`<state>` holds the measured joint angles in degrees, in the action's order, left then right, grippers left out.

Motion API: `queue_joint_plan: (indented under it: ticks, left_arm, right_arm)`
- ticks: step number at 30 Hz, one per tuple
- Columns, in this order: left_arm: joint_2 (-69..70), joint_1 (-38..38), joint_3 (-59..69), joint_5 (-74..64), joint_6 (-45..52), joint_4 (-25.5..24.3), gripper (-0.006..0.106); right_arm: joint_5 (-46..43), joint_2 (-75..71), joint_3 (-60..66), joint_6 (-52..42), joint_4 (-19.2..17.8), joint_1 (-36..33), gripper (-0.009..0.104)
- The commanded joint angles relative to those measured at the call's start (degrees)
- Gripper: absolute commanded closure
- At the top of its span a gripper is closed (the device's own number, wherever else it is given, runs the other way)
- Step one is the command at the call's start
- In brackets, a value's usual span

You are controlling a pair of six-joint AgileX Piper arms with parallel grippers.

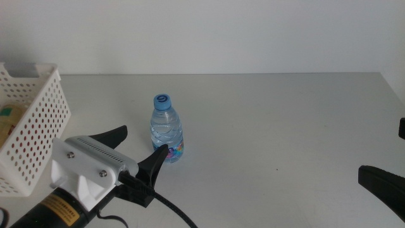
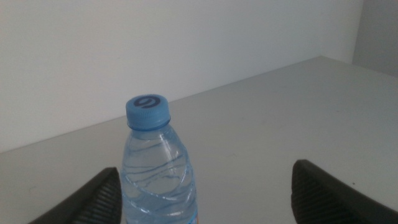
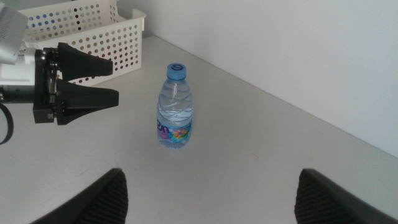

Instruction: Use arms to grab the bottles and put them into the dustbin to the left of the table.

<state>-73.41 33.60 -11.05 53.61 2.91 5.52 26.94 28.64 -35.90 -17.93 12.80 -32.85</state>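
A clear water bottle (image 1: 167, 130) with a blue cap stands upright on the table (image 1: 285, 114), left of centre. My left gripper (image 1: 145, 139) comes in from the lower left, open and pointed at the bottle, a short way off and not touching it. In the left wrist view the bottle (image 2: 155, 177) rises close ahead of the open left gripper (image 2: 206, 169), nearer one finger. The white perforated dustbin (image 1: 38, 126) sits at the table's left edge, with something yellow and green (image 1: 9, 120) inside. My right gripper (image 1: 383, 180) waits open at the lower right. Its wrist view shows the bottle (image 3: 175, 109).
The dustbin (image 3: 93, 37) stands just behind the left gripper (image 3: 106, 81) in the right wrist view. A white wall runs along the table's far edge. The left arm's black cable (image 1: 171, 209) trails across the table's front.
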Motion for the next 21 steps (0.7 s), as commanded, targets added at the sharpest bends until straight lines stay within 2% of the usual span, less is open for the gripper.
queue_joint_plan:
  ticks: [1, 12, 14, 16, 21]
  left_arm:
    - [-2.05, -0.13, -2.01, 10.14, -0.23, 1.47, 0.007]
    - [-12.82, -0.29, -10.92, 10.8, -0.1, 5.16, 0.007]
    - [-14.23, -1.77, -12.1, 10.01, -0.29, 4.33, 0.007]
    - [-15.17, -4.07, -13.26, 8.9, -2.03, 0.9, 0.007]
    - [-16.97, -10.54, -16.73, 5.06, -8.73, -11.71, 0.007]
  right_arm:
    - [-3.94, 0.17, -1.29, -0.7, -0.09, 0.34, 0.01]
    - [-3.94, 0.17, -1.29, -0.7, -0.09, 0.34, 0.01]
    - [-3.94, 0.17, -1.29, -0.7, -0.09, 0.34, 0.01]
    - [-3.94, 0.17, -1.29, -0.7, -0.09, 0.34, 0.01]
    - [-3.94, 0.17, -1.29, -0.7, -0.09, 0.34, 0.01]
